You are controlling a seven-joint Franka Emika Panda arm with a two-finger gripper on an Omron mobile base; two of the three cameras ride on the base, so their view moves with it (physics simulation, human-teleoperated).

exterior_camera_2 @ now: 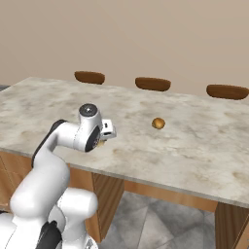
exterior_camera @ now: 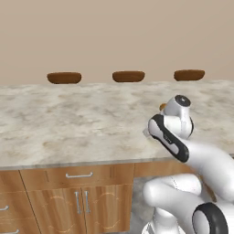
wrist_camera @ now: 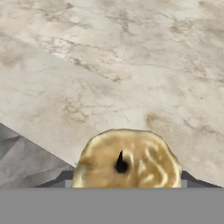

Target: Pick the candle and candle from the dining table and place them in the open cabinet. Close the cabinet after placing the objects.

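A short golden-tan candle (wrist_camera: 131, 162) with a dark wick sits between the fingers of my gripper (wrist_camera: 127, 180), which is shut on its sides. In the right base view the gripper (exterior_camera_2: 102, 138) hangs just over the near edge of the dining table (exterior_camera_2: 194, 151), and a bit of the candle (exterior_camera_2: 100, 143) peeks out under the hand. The arm's own links hide the gripper in the left base view. The marbled dining table (exterior_camera: 68, 123) stretches across both base views. The cabinet is out of view.
The other candle, small, round and orange, lies on the stone top to the right of the hand. Three brown stool seats (exterior_camera: 128, 76) line the table's far side. Wooden drawers and doors (exterior_camera: 78, 176) sit under the near edge, with grey floor (wrist_camera: 26, 153) below.
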